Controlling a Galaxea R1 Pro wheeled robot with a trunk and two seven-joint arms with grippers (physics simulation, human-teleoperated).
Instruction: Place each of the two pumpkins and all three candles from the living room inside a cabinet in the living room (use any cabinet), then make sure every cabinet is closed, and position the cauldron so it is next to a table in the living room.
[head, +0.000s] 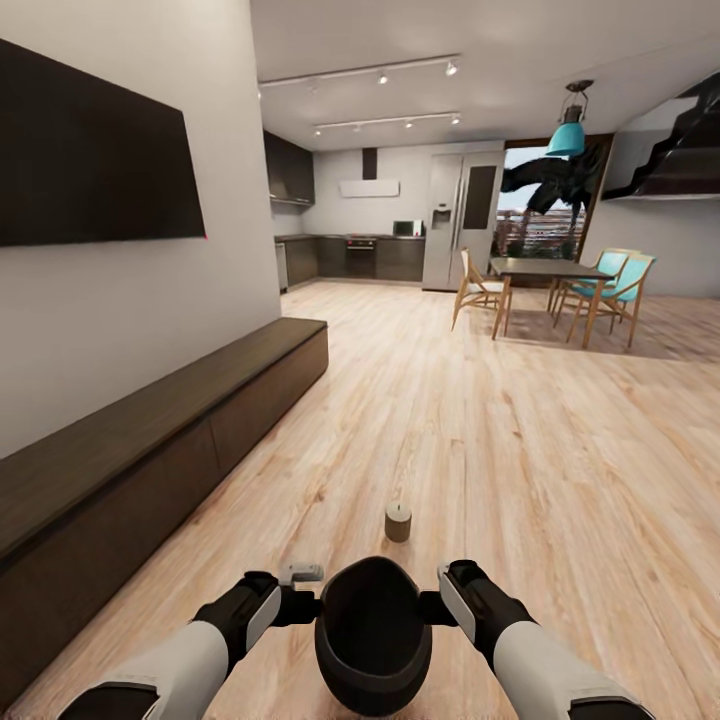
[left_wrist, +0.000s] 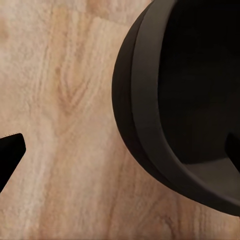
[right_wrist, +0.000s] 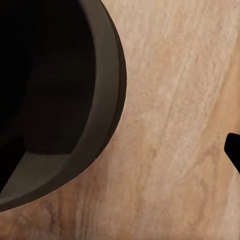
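Black, matte, looks like cast metal: the cauldron (head: 372, 636) sits low in front of the trunk, held off the wooden floor (head: 520, 450) between both arms. Left claw (head: 300, 604) is at its left rim, right claw (head: 434, 606) at its right rim. Left wrist view shows one fingertip (left_wrist: 10, 152) outside over the floor and the other down inside the pot, so it looks to straddle the wall; right wrist view reads the same. Both spread wide enough to span the wall; whether the pads actually bite the rim, can't tell. Judgement: rigid, thick-walled, probably heavy, won't deform, smooth surface could slip. The flared rim is the only sensible hold, two opposite points, keep it level. Just ahead on the floor stands one candle (head: 398, 523), upright, apart from the pot: small, light, stiff, take it round the sides. Left along the wall runs the cabinet (head: 150, 450), all fronts flush and shut, no handles, so opening it needs an edge grip. Far back right is the dining table (head: 545, 268) with chairs (head: 482, 290).
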